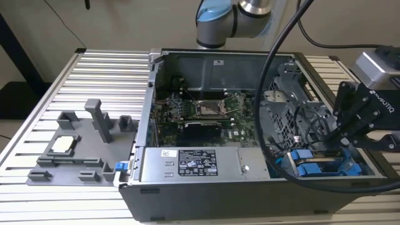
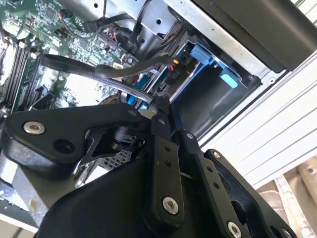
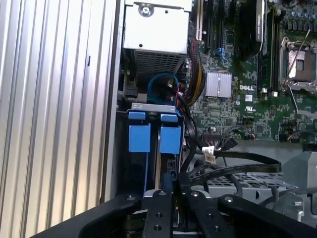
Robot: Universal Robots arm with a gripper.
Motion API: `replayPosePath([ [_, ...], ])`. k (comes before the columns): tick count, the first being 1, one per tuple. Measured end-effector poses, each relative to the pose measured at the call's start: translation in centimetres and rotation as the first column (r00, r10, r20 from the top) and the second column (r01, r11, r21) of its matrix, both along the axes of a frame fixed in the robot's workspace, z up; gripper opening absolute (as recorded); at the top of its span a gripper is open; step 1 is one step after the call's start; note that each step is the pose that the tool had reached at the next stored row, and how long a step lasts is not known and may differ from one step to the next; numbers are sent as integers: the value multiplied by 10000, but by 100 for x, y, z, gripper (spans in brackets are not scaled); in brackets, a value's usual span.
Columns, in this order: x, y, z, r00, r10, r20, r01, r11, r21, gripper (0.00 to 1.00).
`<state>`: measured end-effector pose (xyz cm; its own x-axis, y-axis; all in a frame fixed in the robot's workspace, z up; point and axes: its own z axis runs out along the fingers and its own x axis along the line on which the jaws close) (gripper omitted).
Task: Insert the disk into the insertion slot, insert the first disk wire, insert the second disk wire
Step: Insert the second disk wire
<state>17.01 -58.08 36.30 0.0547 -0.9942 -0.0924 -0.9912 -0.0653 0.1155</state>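
The open computer case [image 1: 150, 140] lies on the table. At its corner on the exterior view's right, the disk's blue carrier [image 1: 319, 165] sits inside the grey metal insertion slot [image 3: 148, 105]. Two blue carrier tabs [image 3: 139, 136] face the first wrist view. My black gripper [image 1: 338, 143] hangs just over that bay. Its fingertips [image 2: 159, 106] are pinched together on the end of a flat black disk wire [image 2: 119, 73]. The wire [image 3: 237, 163] curves from the motherboard side into the gripper [image 3: 174, 191].
The green motherboard [image 1: 206, 110] fills the case's middle, with the silver power supply [image 1: 194, 164] in front of it. A grey fixture tray [image 1: 81, 145] rests on the slatted table [image 1: 106, 70] at the exterior view's left. Thick black arm cables [image 1: 269, 93] hang across the case.
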Motion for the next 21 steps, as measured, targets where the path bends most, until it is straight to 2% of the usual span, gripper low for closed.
replayPosePath([
  [4,-1,0,-52,10000,0,7,0,10000,80,16],
  [8,-1,-1,-91,10000,-1,15,0,10000,89,16],
  [14,-3,0,-161,10000,-5,78,4,9999,109,16],
  [19,-24,-1,-173,9999,-112,87,111,9999,115,16],
  [21,-26,0,-177,9998,-172,113,171,9998,118,16],
])
